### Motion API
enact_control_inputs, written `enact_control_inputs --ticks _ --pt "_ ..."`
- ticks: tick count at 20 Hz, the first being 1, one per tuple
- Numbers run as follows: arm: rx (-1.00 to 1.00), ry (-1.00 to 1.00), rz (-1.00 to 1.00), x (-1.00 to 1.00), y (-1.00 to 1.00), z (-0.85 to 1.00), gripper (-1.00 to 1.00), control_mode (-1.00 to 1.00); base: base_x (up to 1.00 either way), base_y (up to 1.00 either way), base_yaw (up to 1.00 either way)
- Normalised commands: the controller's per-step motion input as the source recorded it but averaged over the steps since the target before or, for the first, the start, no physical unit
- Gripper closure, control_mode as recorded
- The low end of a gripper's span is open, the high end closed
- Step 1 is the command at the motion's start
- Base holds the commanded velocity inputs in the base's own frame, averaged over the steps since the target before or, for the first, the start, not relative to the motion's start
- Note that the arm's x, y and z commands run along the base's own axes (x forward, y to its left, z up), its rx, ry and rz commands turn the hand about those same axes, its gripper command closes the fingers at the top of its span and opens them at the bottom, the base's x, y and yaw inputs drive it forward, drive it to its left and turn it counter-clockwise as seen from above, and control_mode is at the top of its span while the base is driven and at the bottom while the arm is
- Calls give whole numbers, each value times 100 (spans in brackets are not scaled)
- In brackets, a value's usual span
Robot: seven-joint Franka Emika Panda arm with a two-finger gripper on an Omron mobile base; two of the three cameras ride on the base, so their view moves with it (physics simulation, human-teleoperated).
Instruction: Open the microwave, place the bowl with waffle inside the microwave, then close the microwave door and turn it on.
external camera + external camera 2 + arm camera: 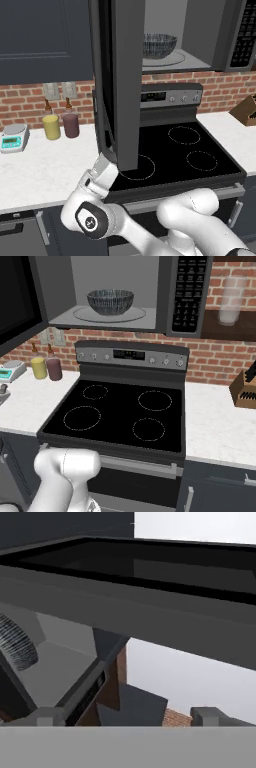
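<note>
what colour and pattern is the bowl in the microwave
Dark grey with fine whitish streaks; the bowl shows best in the right base view.

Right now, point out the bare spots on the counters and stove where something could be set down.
The stove top is bare across all four burners. The right counter is free from the stove edge up to the knife block. The left counter is open in front; its back is crowded by the yellow cup, purple cup and scale.

Microwave door (150,607) spans upper frame as broad dark grey panel, black glass window along its top. Below left, pale grey microwave (60,667) cavity floor, streaked bowl (17,644) at left edge. Two gripper (127,716) fingertips (207,714) at bottom, spread wide apart, nothing between.
</note>
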Motion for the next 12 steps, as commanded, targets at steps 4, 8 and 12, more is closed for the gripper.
enact_control_inputs --ticks 4,8,12 --pt "-14 25 -11 31 79 -2 -100 -100 0 0 0" --pt "-16 26 -13 28 73 -7 -100 -100 0 0 0" --pt "-16 27 -12 24 65 -6 -100 -100 0 0 0"
